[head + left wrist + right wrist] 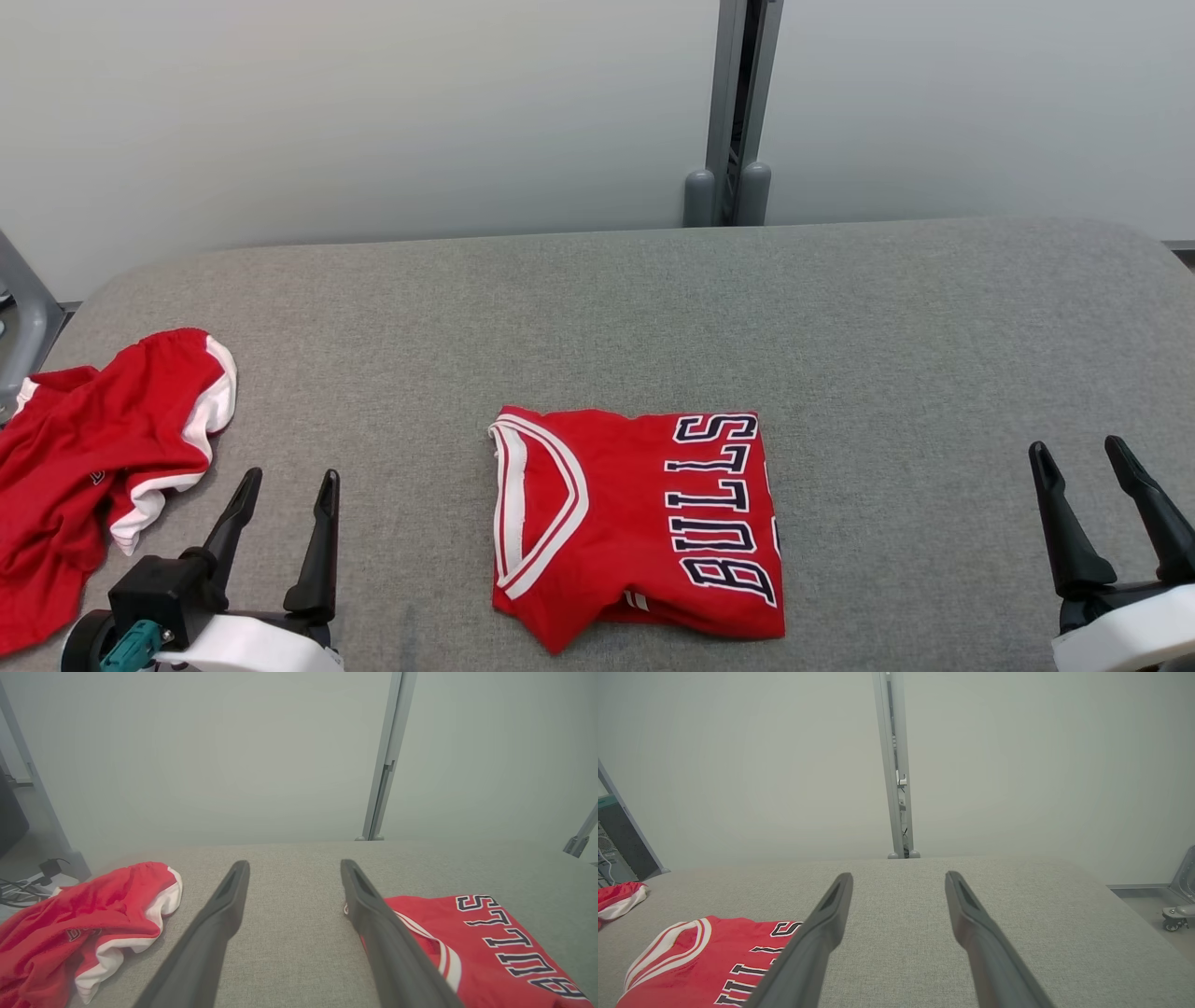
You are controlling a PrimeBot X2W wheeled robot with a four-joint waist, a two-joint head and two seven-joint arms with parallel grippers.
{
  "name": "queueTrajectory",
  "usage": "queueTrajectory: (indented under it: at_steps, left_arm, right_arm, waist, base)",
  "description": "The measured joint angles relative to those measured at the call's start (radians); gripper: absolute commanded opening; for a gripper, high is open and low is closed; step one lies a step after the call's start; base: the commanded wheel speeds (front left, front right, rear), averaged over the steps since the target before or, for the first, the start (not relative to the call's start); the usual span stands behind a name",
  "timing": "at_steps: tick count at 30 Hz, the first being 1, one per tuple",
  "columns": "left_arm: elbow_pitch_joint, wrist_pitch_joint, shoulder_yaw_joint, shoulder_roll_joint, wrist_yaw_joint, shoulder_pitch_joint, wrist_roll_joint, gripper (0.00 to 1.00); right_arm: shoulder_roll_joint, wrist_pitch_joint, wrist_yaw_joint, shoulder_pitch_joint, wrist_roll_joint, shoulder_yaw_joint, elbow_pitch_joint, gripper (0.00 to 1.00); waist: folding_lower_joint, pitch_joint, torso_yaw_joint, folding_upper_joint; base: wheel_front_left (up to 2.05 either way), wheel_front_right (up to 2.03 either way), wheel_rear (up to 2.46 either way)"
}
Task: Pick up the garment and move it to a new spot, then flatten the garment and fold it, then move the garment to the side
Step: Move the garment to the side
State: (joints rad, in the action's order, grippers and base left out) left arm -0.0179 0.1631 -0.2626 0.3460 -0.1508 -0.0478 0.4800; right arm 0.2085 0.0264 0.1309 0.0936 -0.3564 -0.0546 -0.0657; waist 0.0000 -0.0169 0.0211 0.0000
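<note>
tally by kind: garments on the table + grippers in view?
Folded red BULLS jersey: 1
Crumpled red garment with white trim: 1
Grippers: 2, the left gripper and the right gripper, both open and holding nothing
Total: 4
</note>
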Motion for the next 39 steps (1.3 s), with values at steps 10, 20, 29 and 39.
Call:
queueTrajectory:
  at_steps: [10, 20, 29, 39]
  left_arm:
    - [0.007, -0.003, -0.001, 0.008, -0.002, 0.0, 0.004, 1.0]
    - [0.018, -0.004, -0.002, 0.014, -0.011, 0.0, 0.004, 1.0]
    - [0.04, 0.002, -0.006, 0.017, -0.015, 0.015, 0.004, 1.0]
    - [0.031, 0.026, -0.03, -0.003, 0.009, 0.133, -0.007, 1.0]
  right_arm:
    - [-0.005, -0.001, 0.0, 0.0, 0.004, -0.001, 0.0, 1.0]
    - [-0.004, -0.001, 0.0, -0.001, 0.002, 0.0, 0.0, 1.0]
    - [0.012, -0.022, 0.0, -0.028, -0.002, 0.015, -0.006, 1.0]
    - [0.034, -0.064, 0.0, -0.16, -0.042, 0.189, 0.123, 1.0]
  waist:
    - [0.0, 0.002, 0.005, 0.0]
    - [0.0, 0.009, 0.008, 0.0]
    - [-0.0001, 0.043, 0.012, 0.0]
    - [0.0, 0.161, 0.048, 0.0]
  base:
    - [0.0, 0.0, 0.0]
    - [0.0, 0.0, 0.0]
    - [0.0, 0.0, 0.0]
    - [0.0, 0.0, 0.0]
